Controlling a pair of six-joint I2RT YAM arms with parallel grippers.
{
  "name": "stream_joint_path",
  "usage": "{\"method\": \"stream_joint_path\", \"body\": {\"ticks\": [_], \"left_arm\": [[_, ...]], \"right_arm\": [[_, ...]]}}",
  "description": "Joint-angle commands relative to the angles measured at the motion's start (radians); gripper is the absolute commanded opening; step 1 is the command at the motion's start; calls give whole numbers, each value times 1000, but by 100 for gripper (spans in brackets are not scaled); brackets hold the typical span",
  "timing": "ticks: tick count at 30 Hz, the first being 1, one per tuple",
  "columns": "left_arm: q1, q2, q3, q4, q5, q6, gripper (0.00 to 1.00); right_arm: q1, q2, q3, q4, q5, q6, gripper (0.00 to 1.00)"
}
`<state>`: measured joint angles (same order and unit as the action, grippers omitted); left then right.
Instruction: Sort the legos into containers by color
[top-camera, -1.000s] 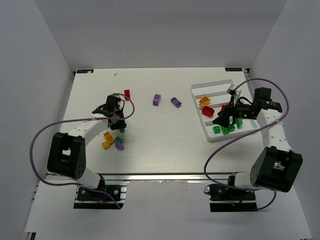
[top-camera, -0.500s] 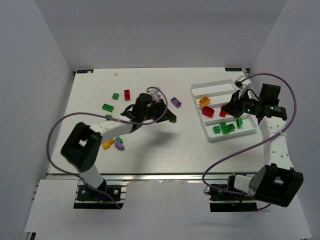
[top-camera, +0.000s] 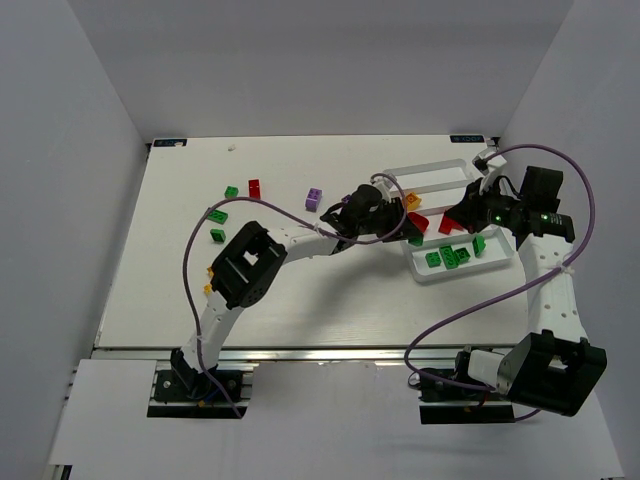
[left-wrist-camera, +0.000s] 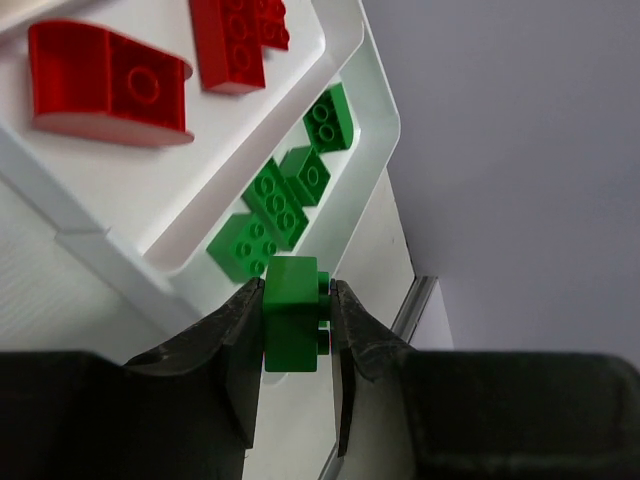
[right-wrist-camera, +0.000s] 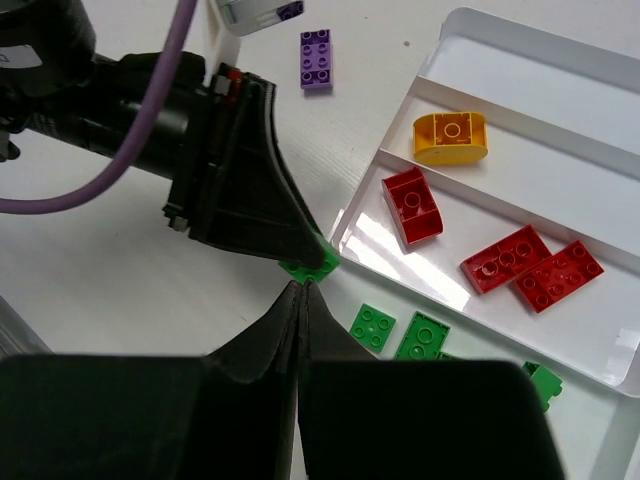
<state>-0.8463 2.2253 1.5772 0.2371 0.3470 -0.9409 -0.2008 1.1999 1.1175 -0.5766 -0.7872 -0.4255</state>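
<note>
left wrist view: the left gripper (left-wrist-camera: 295, 292) is closed to a narrow gap on a green lego (left-wrist-camera: 291, 335), with one finger pressed on each side. beyond it lies the white tray (left-wrist-camera: 378, 95). the held lego sits at the tray's corner by the compartment holding green. this view does not settle whether it is over the rim or just outside it.

right wrist view: the right gripper (right-wrist-camera: 300, 290) has its fingers pressed fully together with nothing between them. its tips appear just beside the held lego, but their difference in height cannot be judged. this view shows three compartments: an orange rounded piece (right-wrist-camera: 450, 137) in the far one, three red pieces (right-wrist-camera: 412, 205) in the middle, and green pieces (right-wrist-camera: 372, 325) in the near one, partly cut off by the gripper body.

top view: it alone shows most of the loose legos on the table (top-camera: 300, 300), well apart from the tray: a purple brick (top-camera: 313, 198), a red brick (top-camera: 254, 188) and three green bricks (top-camera: 216, 215). a yellow piece (top-camera: 211, 270) is partly hidden by the left arm. here the held lego is a green speck, and the left fingers cannot be made out.
</note>
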Motion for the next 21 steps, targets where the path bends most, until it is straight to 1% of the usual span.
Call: {"method": "stream_joint_path", "body": {"ticks": [1,3,6,10,14,18,21], "left_arm": [[-14,16,115,-64,-48,7,22],[-23,37,133,-88,-74,7,23],[-33,54,158,-119,-101,7,27],[-43,98,211,-180,-112,10,35],[-56,120,263,-208,-115,17,44],[-62,123,283,-231,-123,33,50],[-63,111,279,-263,-132,43,53]], "right_arm": [[-5,-22,27,24,-7,17,0],[-5,-23,24,27,-9,22,0],[-6,-22,22,27,-10,24,0],[-8,-23,22,31,-14,27,0],[-11,-22,22,31,-14,30,0],[-11,-23,21,31,-14,31,0],[-12,-23,19,32,-17,34,0]]}}
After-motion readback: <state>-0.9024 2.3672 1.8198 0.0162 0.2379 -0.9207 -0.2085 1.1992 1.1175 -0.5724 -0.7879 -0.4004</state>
